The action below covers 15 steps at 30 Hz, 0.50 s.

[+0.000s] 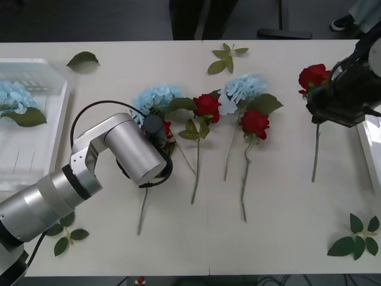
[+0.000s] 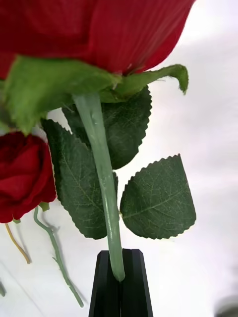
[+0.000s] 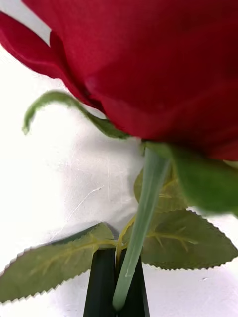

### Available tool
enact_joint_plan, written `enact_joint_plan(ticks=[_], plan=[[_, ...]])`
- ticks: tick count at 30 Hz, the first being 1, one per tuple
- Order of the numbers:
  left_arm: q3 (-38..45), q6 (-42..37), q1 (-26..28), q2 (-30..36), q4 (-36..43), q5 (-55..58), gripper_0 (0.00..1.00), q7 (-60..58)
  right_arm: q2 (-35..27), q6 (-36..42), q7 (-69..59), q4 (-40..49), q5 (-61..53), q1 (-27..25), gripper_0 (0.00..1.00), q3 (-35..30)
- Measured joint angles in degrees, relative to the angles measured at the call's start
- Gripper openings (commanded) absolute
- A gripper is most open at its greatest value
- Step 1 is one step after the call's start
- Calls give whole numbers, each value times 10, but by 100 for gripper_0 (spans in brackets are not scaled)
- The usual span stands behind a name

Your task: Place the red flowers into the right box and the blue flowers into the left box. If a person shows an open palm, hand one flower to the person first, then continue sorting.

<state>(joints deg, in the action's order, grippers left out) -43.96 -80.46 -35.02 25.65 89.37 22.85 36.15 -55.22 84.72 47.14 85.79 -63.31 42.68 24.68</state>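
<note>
Left end effector (image 3: 116, 282) clamps rose stem (image 3: 141, 223); right end effector (image 2: 121, 282) clamps another rose (image 1: 313, 76); blue flowers (image 1: 156, 98) adjacent.

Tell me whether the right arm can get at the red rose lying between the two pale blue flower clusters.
Probably not yet: the right hand is shut on another red rose's stem near the white tray. The middle red rose lies uncovered on the table.

Matt cloth-like red flowers (image 1: 206, 107), glossy white plastic left box (image 1: 52, 119)
</note>
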Motion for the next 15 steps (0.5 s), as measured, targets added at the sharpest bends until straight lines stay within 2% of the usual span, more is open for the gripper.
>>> enact_joint_plan(ticks=[3,7,15], plan=[[0,0,0,0,0,0,0,0,-20,30,46,0,0,0,0,-28],[0,0,0,0,0,0,0,0,-56,30,150,-20,12,0,0,-34],[1,0,0,3,0,-4,0,1,-82,-21,313,-177,39,0,0,-29]])
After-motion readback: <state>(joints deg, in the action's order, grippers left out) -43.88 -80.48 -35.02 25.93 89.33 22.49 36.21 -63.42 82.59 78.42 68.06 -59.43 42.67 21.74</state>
